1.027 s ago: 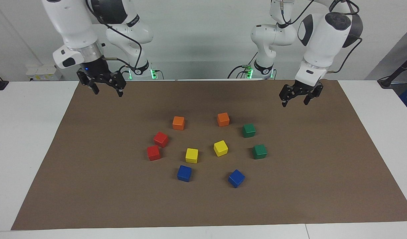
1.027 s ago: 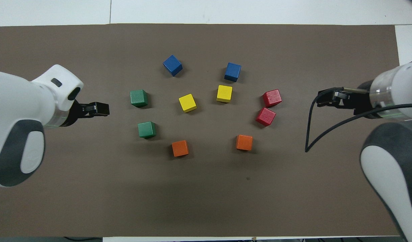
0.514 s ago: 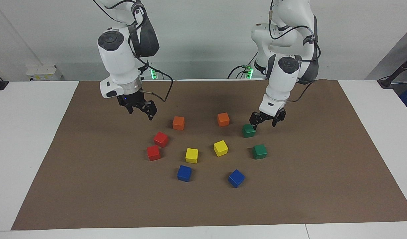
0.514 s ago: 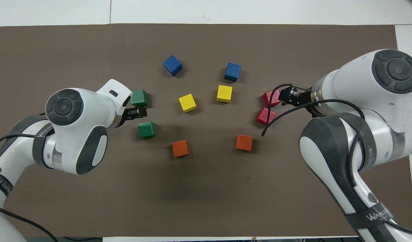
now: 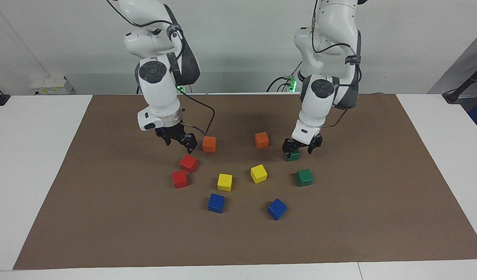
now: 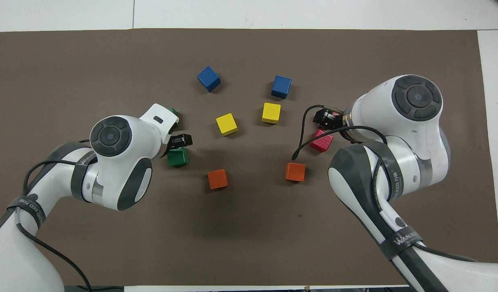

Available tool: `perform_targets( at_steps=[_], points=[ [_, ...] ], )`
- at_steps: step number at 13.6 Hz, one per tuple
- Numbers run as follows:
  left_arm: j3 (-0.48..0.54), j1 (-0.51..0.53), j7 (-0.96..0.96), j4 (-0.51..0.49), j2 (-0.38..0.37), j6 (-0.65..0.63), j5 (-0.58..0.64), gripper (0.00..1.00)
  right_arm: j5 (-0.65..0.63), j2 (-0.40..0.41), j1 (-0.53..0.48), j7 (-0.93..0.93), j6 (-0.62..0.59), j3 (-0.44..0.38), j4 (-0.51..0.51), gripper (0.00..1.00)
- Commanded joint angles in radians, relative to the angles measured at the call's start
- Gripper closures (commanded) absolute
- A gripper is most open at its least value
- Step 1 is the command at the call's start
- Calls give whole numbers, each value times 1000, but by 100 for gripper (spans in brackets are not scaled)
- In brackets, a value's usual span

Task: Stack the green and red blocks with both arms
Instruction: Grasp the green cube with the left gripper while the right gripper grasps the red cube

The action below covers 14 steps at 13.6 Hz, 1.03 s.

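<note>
Two dark green blocks lie toward the left arm's end of the table, one nearer to the robots and one farther. My left gripper is open, low over the nearer green block. The farther green block is mostly hidden under the wrist in the overhead view. Two bright red blocks lie toward the right arm's end. My right gripper is open and hangs well above the nearer red block, not touching it.
Two orange cubes lie nearest the robots. Two yellow cubes and two blue cubes lie farther out. All sit on a brown mat.
Both arms swung in from the table's ends and came down. The left gripper is now above the nearer green block; the right gripper has come over the red blocks. No block has moved.
</note>
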Motion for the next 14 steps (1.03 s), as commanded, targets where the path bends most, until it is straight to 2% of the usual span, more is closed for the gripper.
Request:
perform_targets(
  at_steps=[1, 5, 9, 11, 12, 14],
  points=[
    [15, -27, -20, -28, 18, 51, 5, 0, -1, 21, 6, 19, 83, -4, -40, 0],
    [15, -47, -38, -28, 45, 66, 5, 0, -1, 32, 22, 7, 200, -4, -115, 0],
    [15, -55, -40, -48, 40, 63, 5, 0, -1, 43, 27, 4, 255, -4, -160, 0],
    [15, -55, -38, -51, 38, 60, 5, 10, -3, 46, 22, -5, 321, -4, -198, 0],
    [17, -55, -38, -54, 38, 61, 5, 22, -1, 58, 22, -5, 346, -4, -207, 0],
    [17, -55, -38, -57, 37, 60, 5, 89, -1, 73, 22, -4, 363, -4, -207, 0]
  ],
)
